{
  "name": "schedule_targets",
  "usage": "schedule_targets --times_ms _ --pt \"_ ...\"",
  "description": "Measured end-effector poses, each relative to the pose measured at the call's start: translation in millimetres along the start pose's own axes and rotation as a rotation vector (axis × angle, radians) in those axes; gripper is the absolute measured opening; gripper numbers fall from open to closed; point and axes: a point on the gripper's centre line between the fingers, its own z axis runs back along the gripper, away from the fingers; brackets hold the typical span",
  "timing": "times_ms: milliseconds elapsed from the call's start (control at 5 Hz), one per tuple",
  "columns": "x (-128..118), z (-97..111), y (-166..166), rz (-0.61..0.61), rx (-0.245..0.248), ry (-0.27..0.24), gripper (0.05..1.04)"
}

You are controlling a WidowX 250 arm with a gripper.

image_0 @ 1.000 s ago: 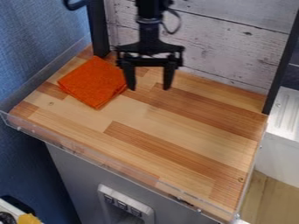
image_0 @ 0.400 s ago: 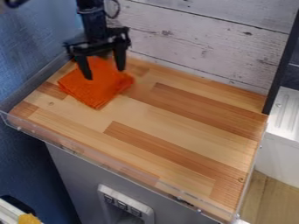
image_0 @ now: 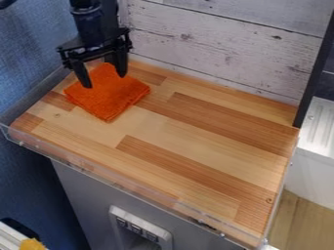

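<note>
Two black fingers of the gripper now hang over the back part of an orange cloth. A moment ago, the gripper was to the right of the cloth. It went left in a big move, then a little more left. The cloth looks like it stayed in the same spot. So the gripper is now in a much better place to reach it. The fingers are spread wide, and I see nothing held between them. I can't tell if the tips touch the cloth or hang just above it.

The cloth lies flat near the back left corner of the wooden top. It looks folded, with one corner pointing to the front. The wood has light and dark strips. A clear plastic edge runs along the front.

Behind the top are white wooden boards with dark marks. A blue wall is on the left, and a black post stands at the right. Under the top is a gray side with a pale panel on it. Off to the right are a white ridged surface and a light wood floor. Something yellow peeks in at the bottom left.
</note>
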Motion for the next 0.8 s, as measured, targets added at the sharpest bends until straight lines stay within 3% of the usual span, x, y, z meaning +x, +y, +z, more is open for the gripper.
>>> schedule_targets --times_ms 600,800 --pt "26 19 -4 0.047 0.054 -0.07 0.998" --pt "30 16 -8 0.039 0.096 -0.051 0.998"
